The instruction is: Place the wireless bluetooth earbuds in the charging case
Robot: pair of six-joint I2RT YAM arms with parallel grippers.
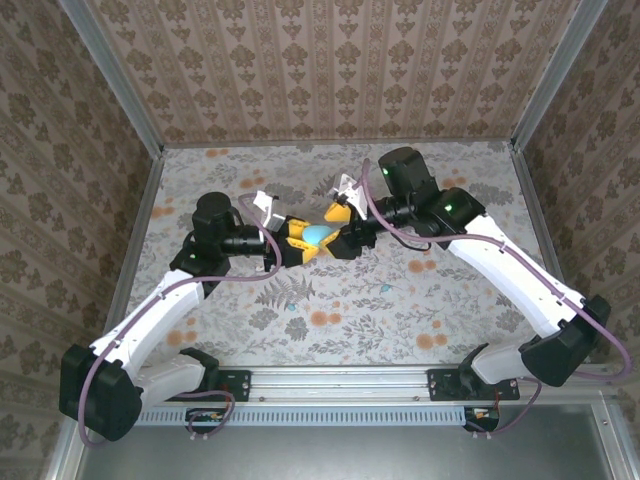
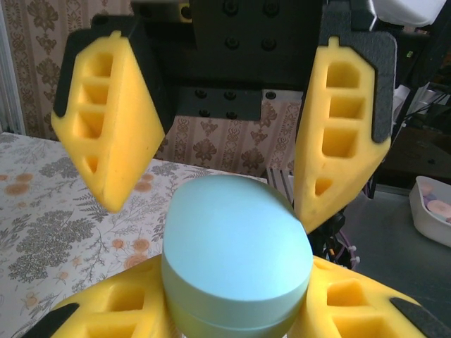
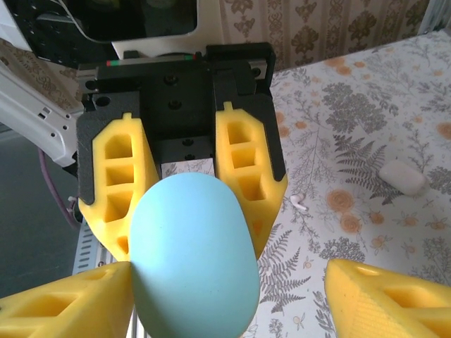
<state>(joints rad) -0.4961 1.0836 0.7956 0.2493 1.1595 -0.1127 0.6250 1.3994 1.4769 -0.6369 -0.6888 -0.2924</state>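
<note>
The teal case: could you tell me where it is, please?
Top view, centre: the teal case is held by the left gripper, the right gripper open around it.

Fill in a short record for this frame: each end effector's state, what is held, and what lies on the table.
left end effector: shut on the teal case
right end effector: open, fingers standing either side of the teal case
case lid: closed, seam visible
on the table: white case; one white earbud, apart from it
stage: lid not yet opened, no earbud inserted
</note>
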